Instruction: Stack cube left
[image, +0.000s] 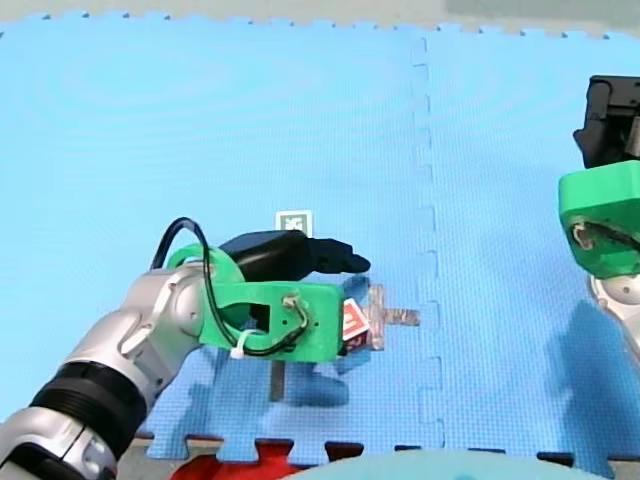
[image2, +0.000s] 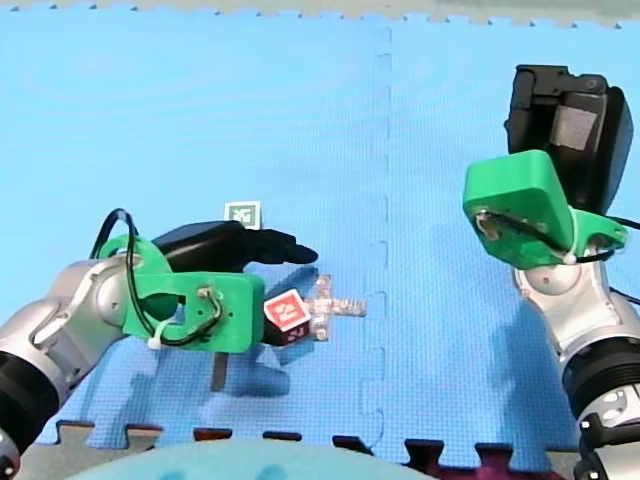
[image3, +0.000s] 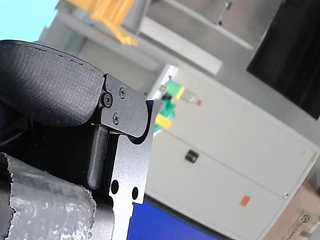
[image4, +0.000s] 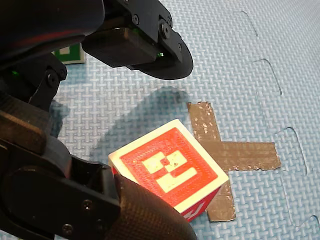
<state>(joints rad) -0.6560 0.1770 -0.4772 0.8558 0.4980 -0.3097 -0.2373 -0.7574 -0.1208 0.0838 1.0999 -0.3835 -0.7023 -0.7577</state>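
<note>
On the blue foam mat (image: 200, 150), which is easily the biggest thing here, the left arm comes in low from the near left corner and the right arm stands up along the right edge. Each wrist has a chunky green mount, the left one (image2: 205, 305) down by the mat and the right one (image2: 515, 195) held high. The right hand (image2: 555, 125) is up in the air well away from everything, and honestly I can't tell how it's set. The left hand (image: 290, 255) is down over the middle of the mat with its fingers (image4: 150, 50) stretched out and apart, so it's not clamped on anything. Under it is a grey tape cross (image4: 245, 152) stuck to the mat. The red cube (image4: 170, 167) is on the left arm of that cross, turned at an angle, right in the gap of the left hand. The upper fingers are clear of it. The lower pad (image4: 145, 215) is right up against its near corner, though whether it actually presses on it I can't say. The green-tagged cube (image2: 242, 212) is on the mat just behind the left hand, apart from the red cube. The first wrist view catches a grey cabinet (image3: 225, 145) across the room.
</note>
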